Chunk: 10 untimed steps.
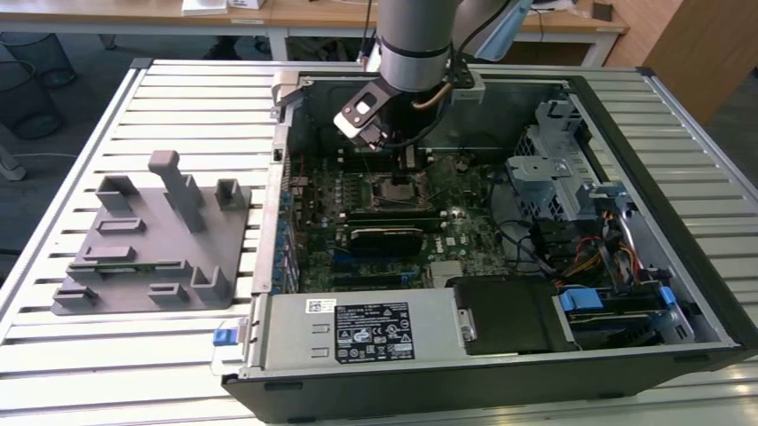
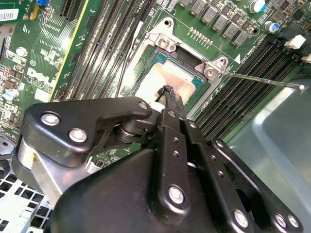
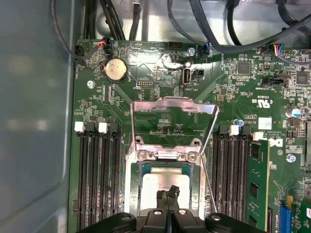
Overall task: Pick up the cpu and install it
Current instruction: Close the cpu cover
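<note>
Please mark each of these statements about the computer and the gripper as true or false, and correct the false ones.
1. The cpu lies in the socket on the motherboard. True.
2. The socket's metal frame is closed over the cpu. False: the frame is swung open, away from the cpu.
3. The gripper is above the grey fixture. False: it is inside the computer case, directly over the cpu.
4. The gripper is shut. True.
</note>
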Each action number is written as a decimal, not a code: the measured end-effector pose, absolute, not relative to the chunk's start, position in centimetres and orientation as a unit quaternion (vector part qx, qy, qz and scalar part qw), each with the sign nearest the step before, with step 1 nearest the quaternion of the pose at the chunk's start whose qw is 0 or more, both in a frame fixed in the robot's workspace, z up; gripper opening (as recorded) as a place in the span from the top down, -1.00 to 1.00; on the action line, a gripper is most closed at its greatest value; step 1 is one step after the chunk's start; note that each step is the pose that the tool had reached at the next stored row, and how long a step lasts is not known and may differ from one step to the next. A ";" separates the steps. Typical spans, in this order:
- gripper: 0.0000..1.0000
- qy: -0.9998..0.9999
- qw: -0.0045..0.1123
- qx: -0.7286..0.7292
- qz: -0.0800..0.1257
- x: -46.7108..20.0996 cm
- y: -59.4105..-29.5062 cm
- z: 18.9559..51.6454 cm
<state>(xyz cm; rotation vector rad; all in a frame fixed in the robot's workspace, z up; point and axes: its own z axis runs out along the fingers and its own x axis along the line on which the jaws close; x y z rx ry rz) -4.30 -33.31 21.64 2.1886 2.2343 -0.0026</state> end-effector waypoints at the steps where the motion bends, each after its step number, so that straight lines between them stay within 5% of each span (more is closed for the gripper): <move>1: 0.79 0.714 0.007 0.700 -0.001 -4.3 -33.3 21.7; 10: 0.79 0.714 0.006 0.700 0.000 -4.3 -33.3 21.9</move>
